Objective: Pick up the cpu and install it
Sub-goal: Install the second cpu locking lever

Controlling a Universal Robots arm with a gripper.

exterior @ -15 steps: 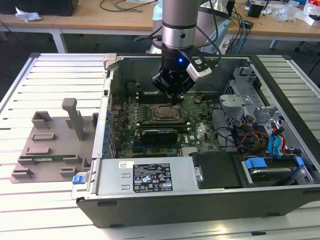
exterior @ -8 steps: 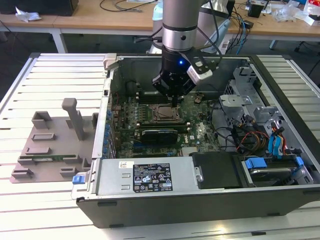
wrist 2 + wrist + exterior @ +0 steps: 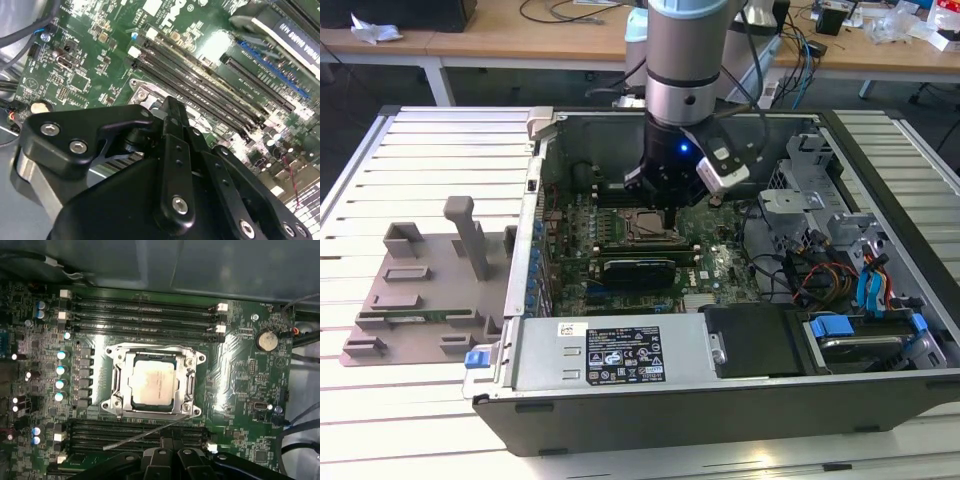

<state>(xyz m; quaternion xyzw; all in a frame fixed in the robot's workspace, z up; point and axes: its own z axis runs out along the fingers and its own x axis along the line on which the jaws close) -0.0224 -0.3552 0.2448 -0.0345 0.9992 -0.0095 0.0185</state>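
Observation:
The cpu (image 3: 152, 382), a pale silvery square, lies flat inside the metal-framed socket (image 3: 116, 360) on the green motherboard. In the exterior view the cpu (image 3: 646, 226) sits just under the arm's black tool. My gripper (image 3: 169, 442) hangs above the cpu in its socket and is shut with nothing in it. In the second wrist view the gripper (image 3: 172, 107) tapers to a closed tip over the board. A thin metal lever (image 3: 145, 432) juts out from the socket's edge toward the gripper.
The open computer case (image 3: 620, 355) lies on a slatted white table (image 3: 430, 150). A long black card (image 3: 638, 270) sits next to the socket. Cables and drive bays (image 3: 840, 260) crowd the exterior view's right. A grey fixture tray (image 3: 425, 290) lies on the left.

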